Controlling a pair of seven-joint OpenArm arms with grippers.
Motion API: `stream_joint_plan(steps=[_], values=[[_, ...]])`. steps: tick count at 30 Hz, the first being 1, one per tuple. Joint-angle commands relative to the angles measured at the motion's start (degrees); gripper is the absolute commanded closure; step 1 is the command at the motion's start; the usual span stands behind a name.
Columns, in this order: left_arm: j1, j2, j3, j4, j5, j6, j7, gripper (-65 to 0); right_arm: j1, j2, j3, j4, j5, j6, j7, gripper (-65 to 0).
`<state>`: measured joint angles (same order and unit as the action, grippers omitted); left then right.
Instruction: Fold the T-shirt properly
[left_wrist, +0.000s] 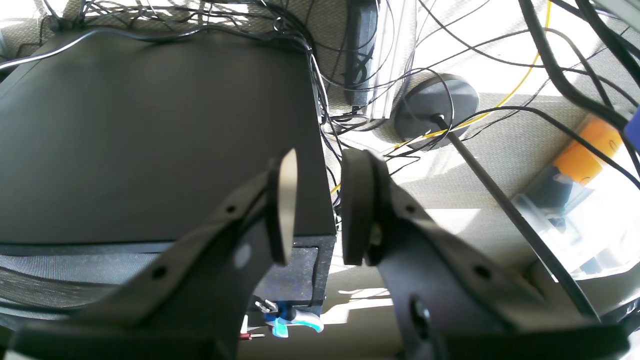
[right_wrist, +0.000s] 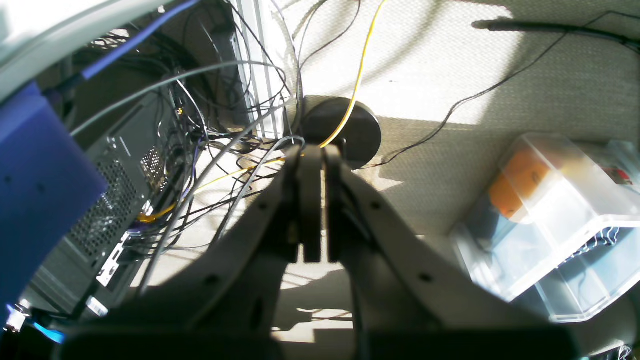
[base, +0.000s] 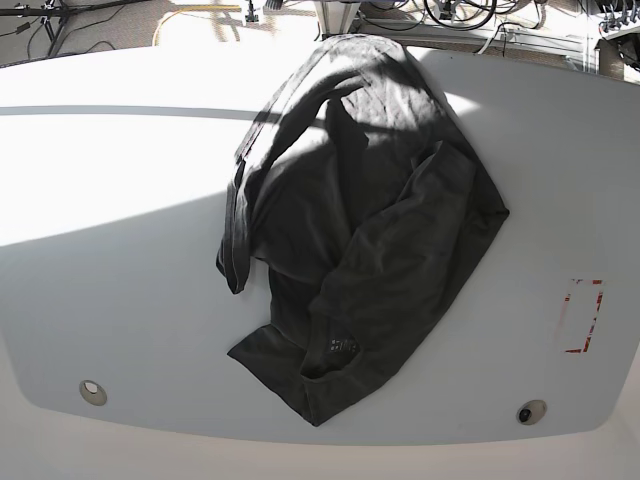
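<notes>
The crumpled T-shirt (base: 365, 230) lies lengthwise from far edge toward near.

One T-shirt (base: 365, 235), center frame. One white table (base: 120, 200). Two round holes, lower left (base: 92, 390) and lower right (base: 527, 411). One red-edged marker (base: 581, 316), right side. Two grippers, one per wrist view (left_wrist: 315, 205) (right_wrist: 318, 200).

Both grippers are built in matte black plastic. On the left gripper (left_wrist: 316, 205), two broad angled fingers (left_wrist: 210, 240) are seen, dotted with small round screw holes and ended by flat oval pads, one catching pale light. The same black, holed fingers are shown on the right gripper (right_wrist: 315, 210).
</notes>
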<state>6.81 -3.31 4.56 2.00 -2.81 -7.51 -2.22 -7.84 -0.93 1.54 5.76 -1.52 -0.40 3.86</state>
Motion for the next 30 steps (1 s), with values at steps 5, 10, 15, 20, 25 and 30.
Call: stream_joint_plan(steps=[5, 10, 15, 20, 25, 30], values=[[1.0, -1.4, 0.0, 0.1, 0.1, -0.9, -1.4, -13.8, -4.6, 1.3, -0.5, 2.8, -0.1, 0.1, -0.1, -0.5], [1.4, -1.5, 0.0, 0.9, 0.1, -1.0, -1.5, -13.9, -5.9, 1.3, -0.5, 4.8, -0.1, 0.2, -0.2, -0.6], [2.5, -1.5, -0.3, 2.2, 0.4, -0.8, -1.5, -13.8, -6.8, 1.1, -0.3, 7.0, -0.2, 0.2, 0.0, -0.6], [3.7, -1.6, -0.4, 3.7, 0.5, -0.8, -1.7, -13.7, -7.6, 1.1, -0.3, 8.2, -0.2, 0.2, -0.1, -0.7], [5.7, -1.4, -0.3, 6.5, 0.7, -0.8, -2.2, -13.6, -9.3, 1.1, -0.2, 10.2, -0.2, 0.1, 0.1, -0.6], [6.4, -1.4, -0.4, 7.9, 0.6, -0.8, -2.2, -13.6, -10.2, 1.1, -0.2, 11.6, -0.1, 0.1, 0.1, -0.6]])
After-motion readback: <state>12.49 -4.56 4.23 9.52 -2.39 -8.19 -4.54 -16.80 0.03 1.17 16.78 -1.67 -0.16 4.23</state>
